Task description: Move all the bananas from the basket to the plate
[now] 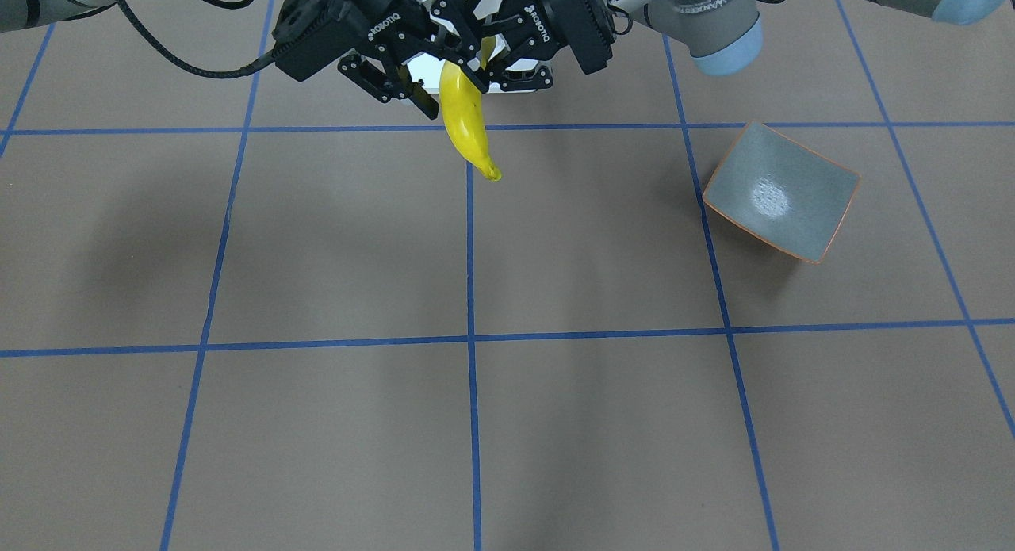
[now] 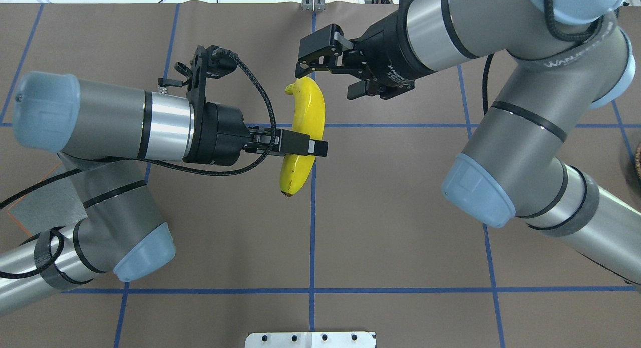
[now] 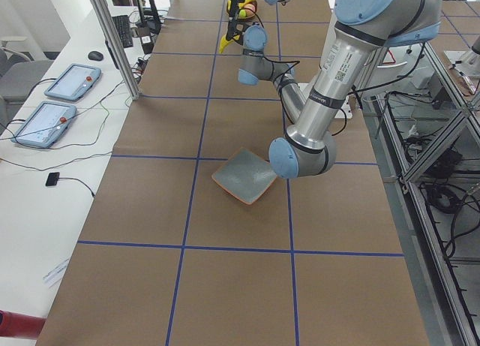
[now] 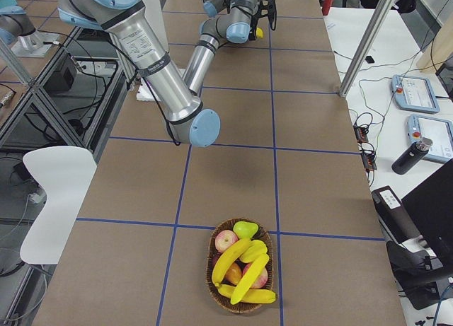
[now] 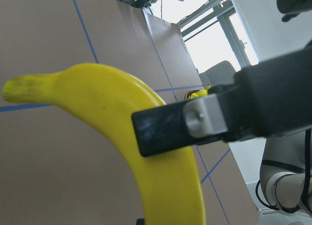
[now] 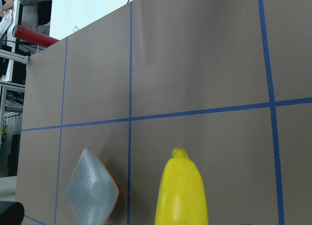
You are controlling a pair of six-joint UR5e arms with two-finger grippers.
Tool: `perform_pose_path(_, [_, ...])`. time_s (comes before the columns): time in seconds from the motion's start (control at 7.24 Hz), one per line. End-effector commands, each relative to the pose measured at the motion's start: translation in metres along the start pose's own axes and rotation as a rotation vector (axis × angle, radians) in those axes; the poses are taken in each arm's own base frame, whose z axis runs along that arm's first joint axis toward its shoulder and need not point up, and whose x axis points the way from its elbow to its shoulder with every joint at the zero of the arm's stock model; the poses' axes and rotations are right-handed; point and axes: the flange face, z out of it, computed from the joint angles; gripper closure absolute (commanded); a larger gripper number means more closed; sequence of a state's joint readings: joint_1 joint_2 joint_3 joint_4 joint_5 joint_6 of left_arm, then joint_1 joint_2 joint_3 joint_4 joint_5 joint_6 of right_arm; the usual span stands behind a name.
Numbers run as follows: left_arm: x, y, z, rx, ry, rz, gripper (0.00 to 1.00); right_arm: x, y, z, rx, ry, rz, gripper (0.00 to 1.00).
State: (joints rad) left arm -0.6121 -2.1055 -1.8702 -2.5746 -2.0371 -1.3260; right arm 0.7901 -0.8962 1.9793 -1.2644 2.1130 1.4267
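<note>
One banana (image 2: 303, 132) hangs in mid-air over the table's middle. My left gripper (image 2: 301, 148) is shut on its middle; in the left wrist view a black finger (image 5: 204, 120) crosses the banana (image 5: 161, 152). My right gripper (image 2: 333, 73) is open, close beside the banana's far end, which shows at the bottom of the right wrist view (image 6: 181, 191). From the front, the banana (image 1: 466, 123) hangs below both grippers. The plate (image 1: 781, 190) is empty on the robot's left side, partly hidden under my left arm in the overhead view (image 2: 42, 200). Three more bananas (image 4: 244, 273) lie in the basket (image 4: 211, 269).
The wicker basket stands at the table's end on the robot's right and also holds apples (image 4: 226, 240) and a green pear (image 4: 245, 229). The brown table has blue grid lines (image 1: 469, 337). Both arms meet over the table's middle. A white mount plate (image 2: 310, 339) sits at the near edge.
</note>
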Motion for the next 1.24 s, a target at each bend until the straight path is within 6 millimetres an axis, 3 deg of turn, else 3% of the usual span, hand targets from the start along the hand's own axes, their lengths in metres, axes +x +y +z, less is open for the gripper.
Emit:
perform_pose_path(0.0, [-0.042,0.021,-0.027,-0.012,-0.074,-0.035,1.0,0.054,-0.034,-0.011,0.06,0.089,-0.02,0.0])
perform_pose_path(0.14, [-0.07,0.041,-0.058,-0.017,-0.131,-0.063,1.0,0.093,-0.056,-0.015,0.081,0.153,-0.037,0.0])
perform_pose_path(0.28, [-0.1,0.057,-0.088,-0.019,-0.199,-0.091,1.0,0.134,-0.08,-0.006,0.085,0.234,-0.07,0.0])
perform_pose_path(0.41, [-0.13,0.065,-0.109,-0.018,-0.268,-0.119,1.0,0.176,-0.11,-0.005,0.089,0.311,-0.112,0.0])
perform_pose_path(0.69, [-0.199,0.106,-0.16,-0.081,-0.43,-0.07,1.0,0.26,-0.149,-0.032,0.084,0.44,-0.22,0.0])
perform_pose_path(0.97, [-0.246,0.138,-0.212,-0.135,-0.56,-0.039,1.0,0.301,-0.163,-0.054,0.055,0.518,-0.283,0.0])
perform_pose_path(1.11, [-0.263,0.152,-0.232,-0.147,-0.619,-0.023,1.0,0.31,-0.166,-0.064,0.06,0.529,-0.287,0.0])
